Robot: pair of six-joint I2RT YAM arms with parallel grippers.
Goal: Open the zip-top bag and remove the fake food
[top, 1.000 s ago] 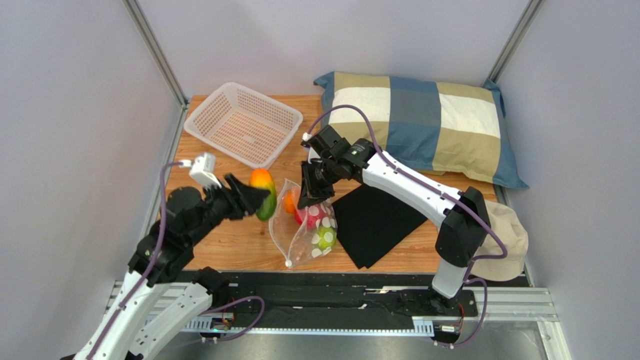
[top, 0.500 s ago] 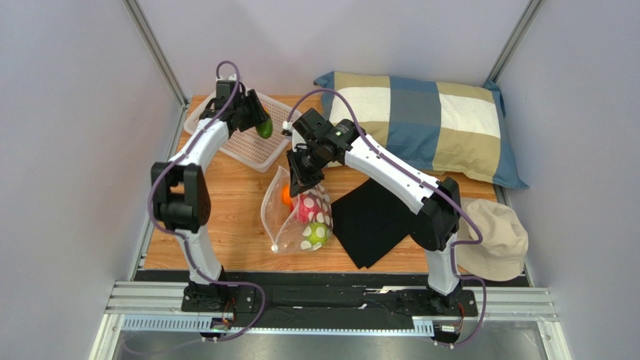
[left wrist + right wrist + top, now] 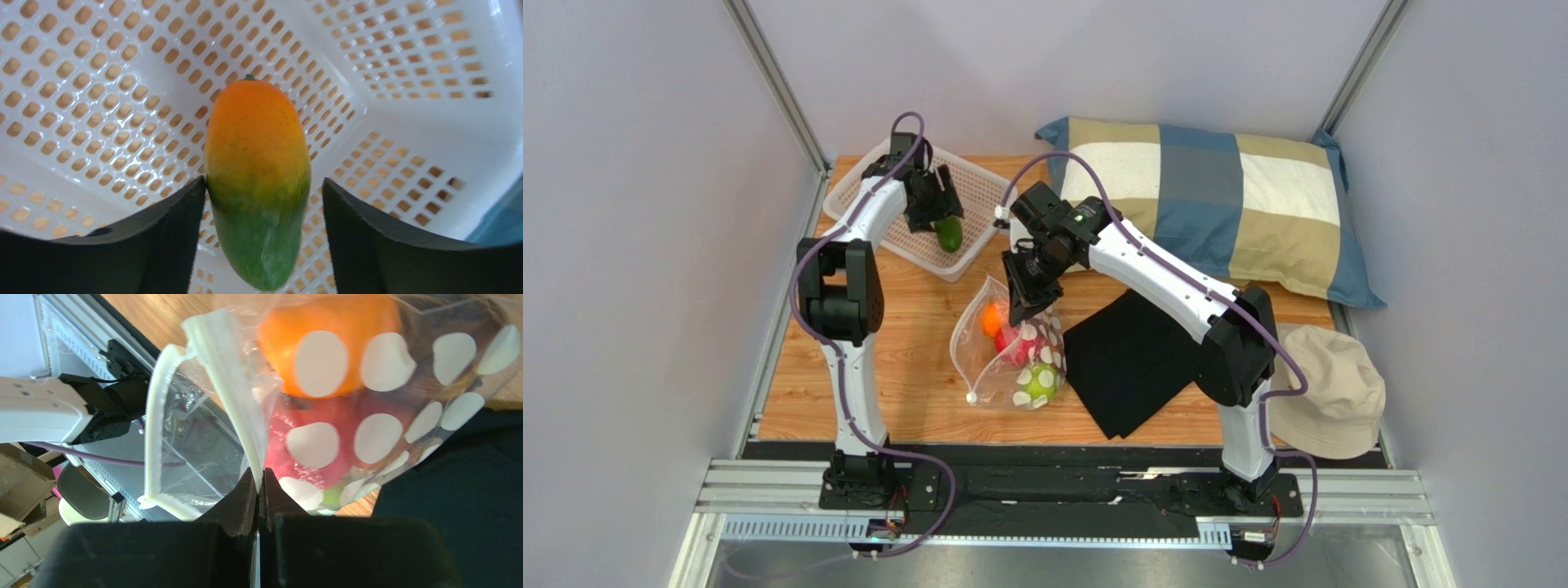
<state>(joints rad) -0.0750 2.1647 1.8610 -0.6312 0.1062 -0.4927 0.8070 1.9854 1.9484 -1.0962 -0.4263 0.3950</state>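
The zip-top bag (image 3: 1014, 358) lies on the wooden table with its mouth open. It holds an orange fruit (image 3: 992, 321), a red one (image 3: 1024, 343) and a green one (image 3: 1039, 384). My right gripper (image 3: 1026, 292) is shut on the bag's white zip rim (image 3: 228, 386) and holds it up; the right wrist view shows the orange (image 3: 331, 331) and red (image 3: 307, 447) fruits through the dots. My left gripper (image 3: 934, 206) is over the white basket (image 3: 979, 184). Its jaws are apart around an orange-green fruit (image 3: 258, 177), with a gap at the right finger (image 3: 368, 245).
A checked pillow (image 3: 1222, 196) lies at the back right. A black cloth (image 3: 1136, 361) lies beside the bag's right side. A beige cap (image 3: 1339, 392) sits at the right table edge. The basket's lattice floor (image 3: 399, 122) fills the left wrist view.
My left arm carried the orange-green fruit from beside the bag to the basket, lowered into it, and the jaws have parted. My right gripper kept hold of the bag rim, shifting slightly.
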